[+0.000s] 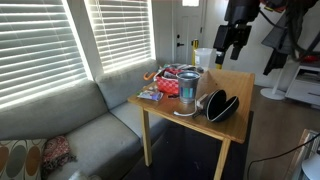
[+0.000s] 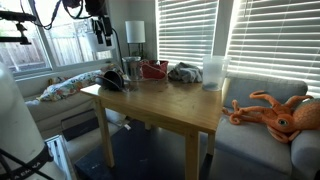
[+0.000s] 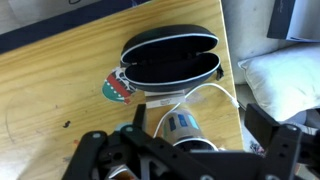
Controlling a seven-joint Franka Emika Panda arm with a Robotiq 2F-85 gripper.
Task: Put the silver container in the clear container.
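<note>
Your gripper (image 3: 185,148) hangs over the table (image 1: 240,85) with jaws spread wide, holding nothing, the silver container (image 3: 182,125) just below it beside the unzipped black case (image 3: 170,55), and the clear container (image 1: 203,58) well apart near the table's far edge.

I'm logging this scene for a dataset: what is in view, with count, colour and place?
silver container: one, silvery teal, upright mid-table
clear container: one, translucent white, table corner, apart from the rest
oval case: one, black, open, beside the silver container
patterned box: one, red, behind the silver container
cable: one, white, by the case
round sticker: one, red and green, on the tabletop
table: one, light wood
sofa: one, grey, next to the table
octopus plush: one, orange, on the sofa
gripper: one, black, open, above the table
</note>
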